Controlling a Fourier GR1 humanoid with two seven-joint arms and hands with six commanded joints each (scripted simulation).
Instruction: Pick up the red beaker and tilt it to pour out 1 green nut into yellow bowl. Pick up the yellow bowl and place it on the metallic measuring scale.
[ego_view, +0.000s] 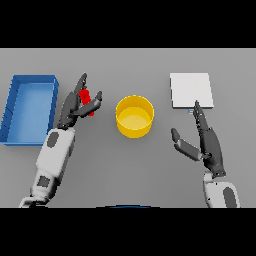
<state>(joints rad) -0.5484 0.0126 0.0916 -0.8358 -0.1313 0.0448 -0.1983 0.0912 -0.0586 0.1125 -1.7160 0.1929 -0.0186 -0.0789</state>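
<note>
The red beaker (87, 101) stands on the table left of the yellow bowl (134, 116), partly hidden by my left hand (73, 106). That hand is around it with fingers straight behind it and the thumb in front; I cannot see a firm grasp. The yellow bowl sits at the table's middle and looks empty. The metallic measuring scale (191, 90), a pale square plate, lies at the back right. My right hand (205, 142) hovers open right of the bowl and in front of the scale, its fingertips near the scale's front edge. No green nut is visible.
A blue rectangular tray (15, 107) lies at the far left, close beside my left arm.
</note>
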